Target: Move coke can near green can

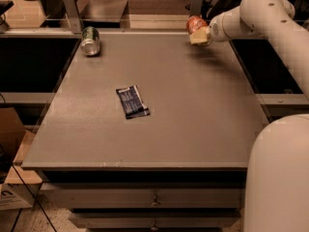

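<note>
The coke can [195, 23] is red-orange and is held in my gripper [199, 33], lifted above the far right corner of the grey table [193, 110]. The gripper is shut on the can, with its pale fingers [200, 36] under and around it. The green can [90, 40] lies on its side at the table's far left corner, well apart from the gripper.
A dark blue snack packet [132, 101] lies flat near the table's middle left. A rail with metal posts [70, 6] runs along the far edge. My white arm [270, 18] reaches in from the right. A cardboard box [12, 144] sits on the floor at left.
</note>
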Robot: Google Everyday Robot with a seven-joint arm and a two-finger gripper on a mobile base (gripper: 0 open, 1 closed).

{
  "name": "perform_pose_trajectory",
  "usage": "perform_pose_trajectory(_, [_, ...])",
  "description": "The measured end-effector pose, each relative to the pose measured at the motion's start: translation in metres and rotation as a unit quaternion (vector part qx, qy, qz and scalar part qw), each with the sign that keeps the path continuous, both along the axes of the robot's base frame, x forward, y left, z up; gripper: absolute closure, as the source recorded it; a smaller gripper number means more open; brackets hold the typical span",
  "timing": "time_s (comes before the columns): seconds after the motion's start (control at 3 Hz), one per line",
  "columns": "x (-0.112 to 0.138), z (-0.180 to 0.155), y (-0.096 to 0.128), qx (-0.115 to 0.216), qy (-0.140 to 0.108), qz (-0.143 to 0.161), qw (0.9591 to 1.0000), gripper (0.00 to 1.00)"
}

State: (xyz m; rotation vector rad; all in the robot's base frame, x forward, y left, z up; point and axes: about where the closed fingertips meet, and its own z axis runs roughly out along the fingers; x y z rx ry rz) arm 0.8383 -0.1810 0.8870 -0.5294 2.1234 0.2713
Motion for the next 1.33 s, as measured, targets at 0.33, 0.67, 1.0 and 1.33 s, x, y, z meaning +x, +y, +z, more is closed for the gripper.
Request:
perform_pose_trajectory(0.33, [-0.017,0.045,0.069,0.014,-0.036,0.11,0.9932,1.0])
perform_pose_trajectory(0.67, [-0.021,0.045,0.079,-0.011,-0.052,0.147,0.9878,1.0])
perform_pose_trajectory(1.0, [-0.02,0.044,0.078,-0.011,-0.052,0.146,0.9879,1.0])
perform_pose_trajectory(1.33, [-0.029,0.049,0.1,-0.046,-0.059,0.169,0.9828,1.0])
